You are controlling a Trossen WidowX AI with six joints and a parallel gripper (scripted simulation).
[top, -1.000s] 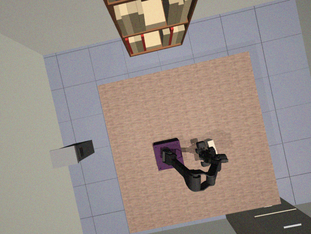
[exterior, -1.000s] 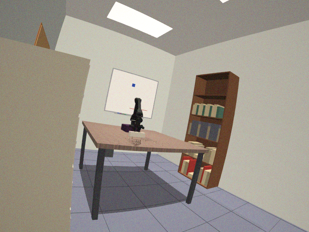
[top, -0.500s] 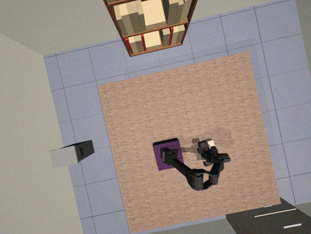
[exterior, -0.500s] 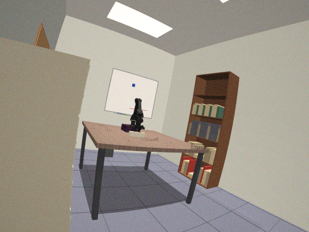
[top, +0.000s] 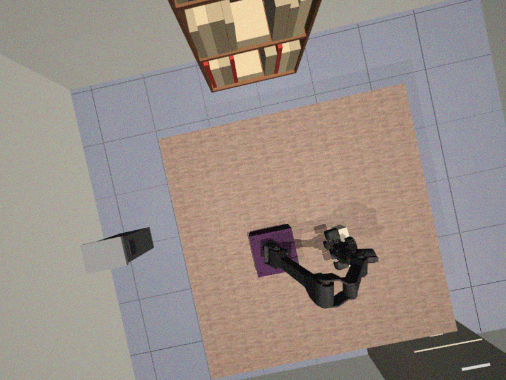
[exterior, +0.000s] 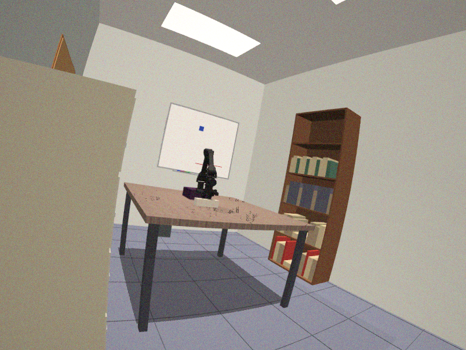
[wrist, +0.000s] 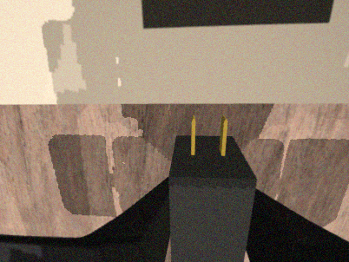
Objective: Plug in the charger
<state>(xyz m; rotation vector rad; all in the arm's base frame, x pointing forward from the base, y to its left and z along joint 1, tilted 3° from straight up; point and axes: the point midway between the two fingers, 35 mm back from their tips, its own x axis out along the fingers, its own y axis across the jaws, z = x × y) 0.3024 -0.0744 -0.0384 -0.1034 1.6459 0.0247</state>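
Note:
My gripper [wrist: 203, 185] [exterior: 209, 196] is shut on the charger [wrist: 208, 221], a dark grey block with its sides between the black fingers. Two gold prongs [wrist: 223, 136] stick out of its far end in the wrist view, side by side, with no contact with the strip visible. The cream power strip [wrist: 217, 65] [exterior: 206, 202] [top: 343, 232] crosses the top of the wrist view, beyond the prong tips. A dark rectangle [wrist: 236, 13] on it is cut off by the frame's top edge. Which outlet it is, I cannot tell. In the top view the arm hides most of the strip.
The wooden table [top: 286, 163] [exterior: 169, 207] carries the arm's purple base block [top: 265, 262] [exterior: 189, 192]. The arm bends out between that base and the strip. Arm shadows fall on the table and strip. A bookshelf [top: 251, 44] [exterior: 348, 188] stands away from the table.

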